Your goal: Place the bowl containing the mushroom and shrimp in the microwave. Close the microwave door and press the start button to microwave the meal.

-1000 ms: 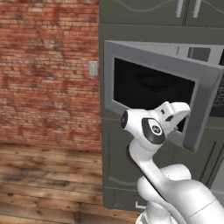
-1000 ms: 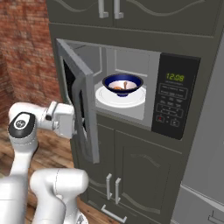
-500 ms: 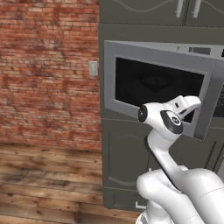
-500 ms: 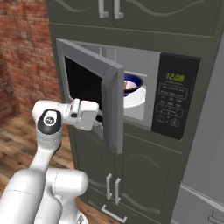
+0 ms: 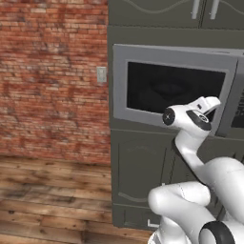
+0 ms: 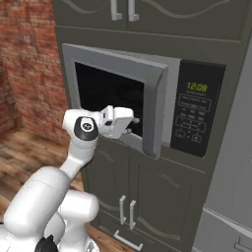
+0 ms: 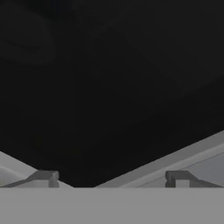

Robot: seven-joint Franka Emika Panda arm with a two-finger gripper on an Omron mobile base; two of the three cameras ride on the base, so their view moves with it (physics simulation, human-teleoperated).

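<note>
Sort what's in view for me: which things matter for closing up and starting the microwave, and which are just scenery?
Part of the job:
- microwave door, nearly shut
- microwave
- keypad panel
- gripper, open, against the door glass

Just scenery:
- brick wall
- wall switch
- upper cabinet doors
- lower cabinet doors
- wood floor

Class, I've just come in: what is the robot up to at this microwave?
The robot's open end effector is pressed against the dark glass of the microwave door, pushing it toward the microwave. The door is nearly shut but still stands slightly ajar at its right edge. The keypad panel has not yet been touched.
</note>
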